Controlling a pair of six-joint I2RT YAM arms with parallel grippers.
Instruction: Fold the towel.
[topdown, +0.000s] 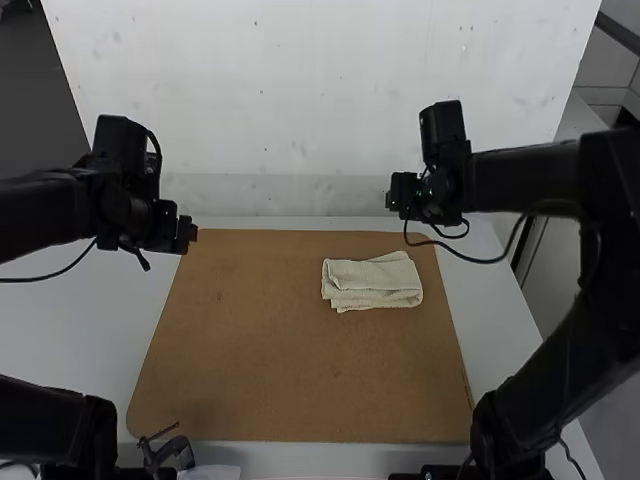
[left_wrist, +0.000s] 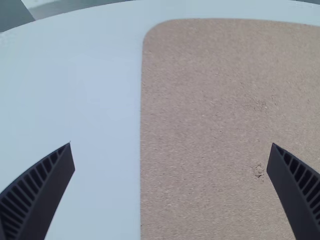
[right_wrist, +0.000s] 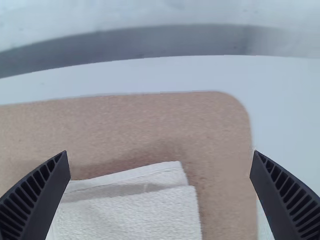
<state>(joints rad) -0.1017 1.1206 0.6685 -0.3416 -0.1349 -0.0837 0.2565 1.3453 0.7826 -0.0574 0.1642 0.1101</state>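
The cream towel (topdown: 372, 283) lies folded into a small, uneven rectangle on the right part of the brown board, its layers slightly offset. In the right wrist view the towel (right_wrist: 130, 215) shows two stacked edges. My right gripper (topdown: 392, 196) is above the far right part of the board, beyond the towel; its fingers in the right wrist view (right_wrist: 160, 167) stand wide apart with nothing held. My left gripper (topdown: 190, 234) is over the board's far left corner, away from the towel. In its own view the left gripper (left_wrist: 171, 160) has widely spread fingers, holding nothing.
The brown board (topdown: 270, 350) lies on a white table (topdown: 70, 330). A white wall (topdown: 300, 100) rises behind the table's far edge. A black clamp-like object (topdown: 168, 452) sits at the near left edge. Cables hang from both arms.
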